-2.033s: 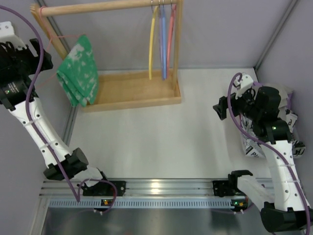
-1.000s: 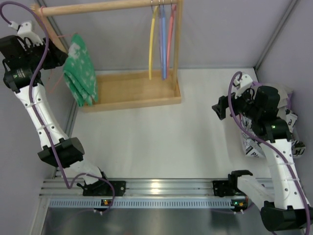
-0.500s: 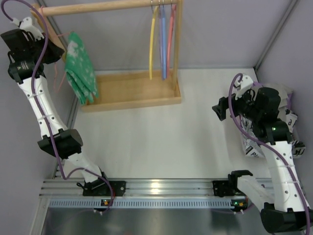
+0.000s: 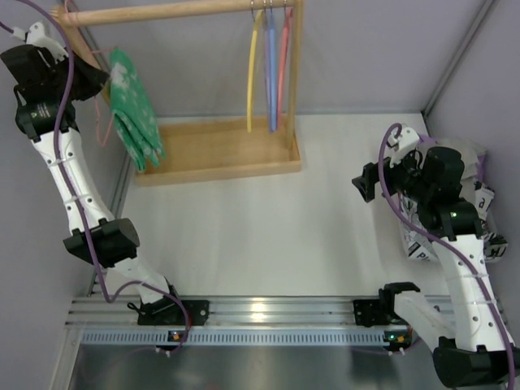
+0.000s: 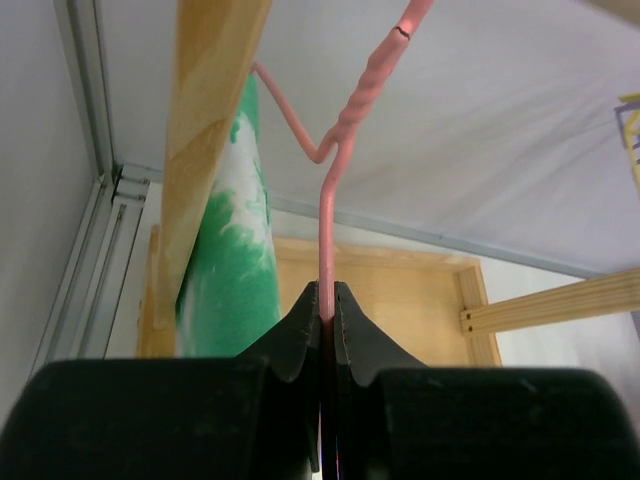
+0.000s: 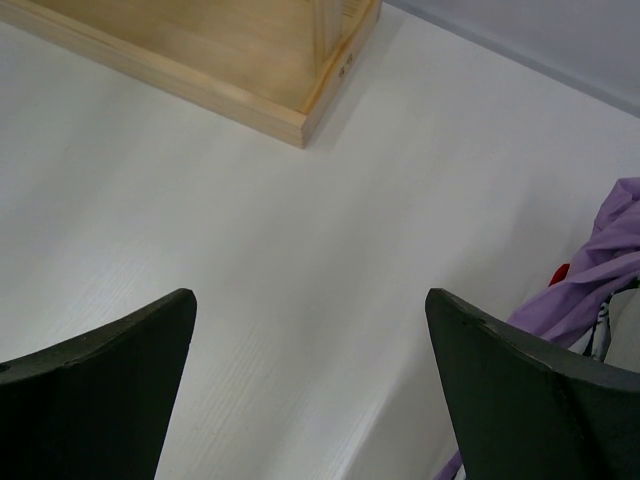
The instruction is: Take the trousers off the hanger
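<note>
- The trousers (image 4: 134,110) hang at the far left of the table (image 4: 260,244), beside the left post of a wooden rack (image 4: 219,150).
- From the top cam their long axis runs from the rack's top rail down toward its base tray, lower end drifting slightly right. They look narrow, as if seen edge-on.
- Cloth is bright green w/ pale white blotches, soft and folded. Lower hem sits at the tray's left corner; we can't tell if it touches.
- In the left wrist cam the trousers (image 5: 235,270) show as a green strip half hidden behind the wooden post.
- The hanger (image 5: 325,230) is thin pink wire. One shoulder rises straight from the jaws to the twisted neck, which leans up-right out of frame; the other shoulder branches up-left behind the post.
- From above only a pink loop of the hanger (image 4: 98,128) shows, left of the cloth.
- Left gripper (image 5: 327,290) is clamped tight on one shoulder of the hanger, jaws together round the wire.
- Right gripper (image 6: 308,300) is spread wide, nothing between the jaws, over bare table on the right side.
- Purple cloth (image 6: 600,270) lies just beside it.
- Yellow (image 4: 253,73), blue (image 4: 270,73) and red (image 4: 284,57) hangers hang at the rail's right end.
</note>
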`<action>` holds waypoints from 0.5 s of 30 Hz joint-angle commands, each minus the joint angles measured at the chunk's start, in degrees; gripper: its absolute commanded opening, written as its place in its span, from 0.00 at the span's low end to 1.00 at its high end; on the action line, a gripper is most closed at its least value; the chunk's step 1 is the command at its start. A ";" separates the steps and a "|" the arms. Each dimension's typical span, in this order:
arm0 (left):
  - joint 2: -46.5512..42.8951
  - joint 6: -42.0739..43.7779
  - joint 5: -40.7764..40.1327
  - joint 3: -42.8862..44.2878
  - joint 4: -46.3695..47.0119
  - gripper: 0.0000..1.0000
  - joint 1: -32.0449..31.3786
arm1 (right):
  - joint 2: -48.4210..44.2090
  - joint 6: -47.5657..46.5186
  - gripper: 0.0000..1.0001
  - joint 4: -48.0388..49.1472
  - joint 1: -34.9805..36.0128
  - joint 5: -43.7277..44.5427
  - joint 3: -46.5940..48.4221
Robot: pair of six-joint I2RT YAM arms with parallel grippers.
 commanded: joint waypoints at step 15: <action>-20.66 -3.67 3.05 -18.41 25.74 0.00 -6.54 | -1.62 -0.91 0.99 2.53 -0.52 -0.49 0.51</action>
